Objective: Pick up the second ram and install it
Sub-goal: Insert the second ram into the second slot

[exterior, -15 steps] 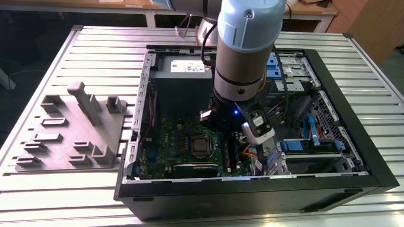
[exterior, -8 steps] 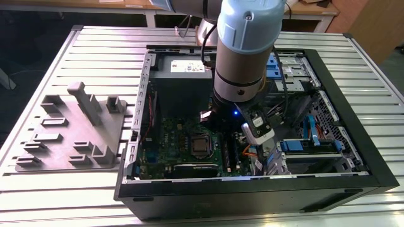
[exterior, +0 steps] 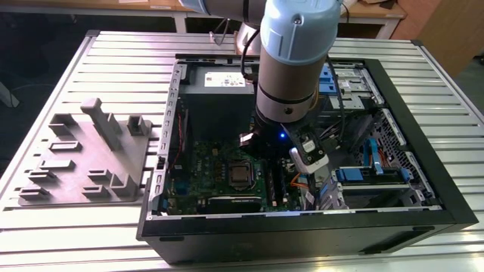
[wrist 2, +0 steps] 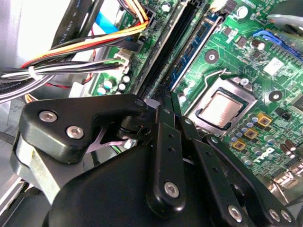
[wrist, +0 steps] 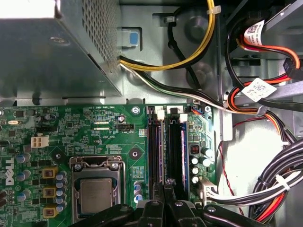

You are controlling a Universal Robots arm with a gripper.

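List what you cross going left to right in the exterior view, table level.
Grey parts fixture → bare slatted table → open computer case's left wall → green motherboard with the CPU socket → end effector over the RAM slots → blue drive bays → case's right wall.

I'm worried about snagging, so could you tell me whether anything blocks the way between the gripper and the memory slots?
Nothing visible does. The gripper hangs right over the memory slots; the cables lie off to one side, clear of them.
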